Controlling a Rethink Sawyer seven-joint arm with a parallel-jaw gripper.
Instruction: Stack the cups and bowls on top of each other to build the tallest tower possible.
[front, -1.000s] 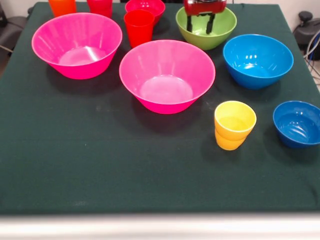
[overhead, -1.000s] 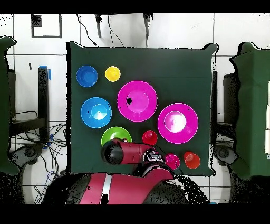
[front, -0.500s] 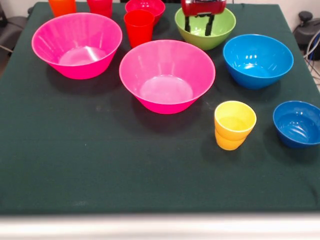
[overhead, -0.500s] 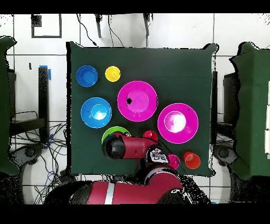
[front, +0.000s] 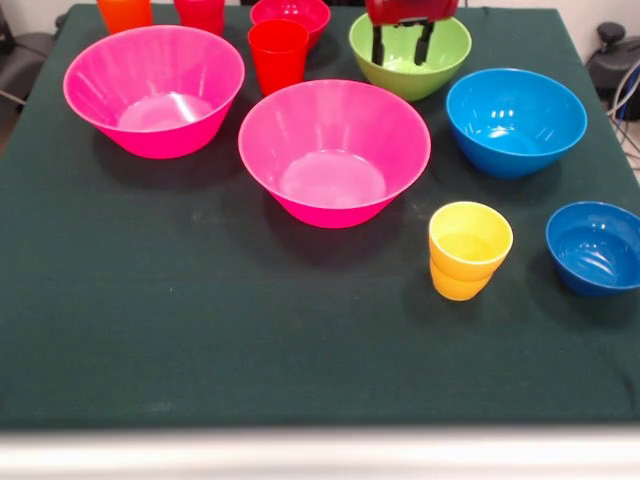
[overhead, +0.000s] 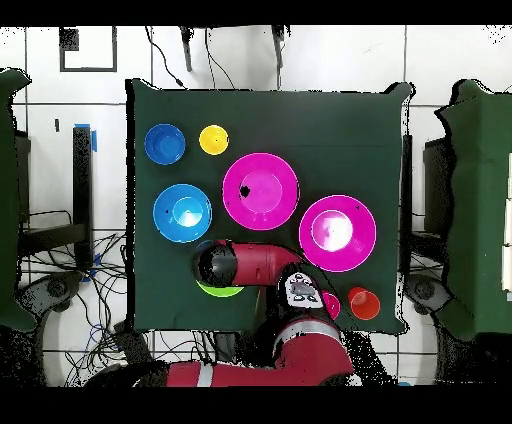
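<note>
Green cloth is covering the counter (front: 200, 330), and nothing is stacked on it yet: every bowl and cup is sitting alone. The claw (front: 401, 42) is hanging over the lime green bowl (front: 411, 55), with its two dark fingers (front: 378, 44) pointing down and standing apart, so it is open and is holding nothing. I cannot tell if the fingertips are touching the bowl. In the overhead view the red arm (overhead: 250, 268) is covering most of this bowl (overhead: 218, 290).

In the front view, just beside the claw on the picture's left, a red cup (front: 277, 55) is standing, and behind it a small red bowl (front: 290, 14) is sitting. Further to that side, at the top edge, an orange cup (front: 124, 13) and another red cup (front: 201, 13) are showing only partly.

Below the claw and a little left, one pink bowl (front: 335, 150) is sitting near it. The second pink bowl (front: 154, 88) is lying well apart to the left. Near the claw on the lower right the light blue bowl (front: 516, 120) is sitting. Well apart from the claw, toward the front edge, the yellow cup (front: 469, 249) is standing upright, and the small dark blue bowl (front: 596, 247) is sitting beside it on the right.
</note>
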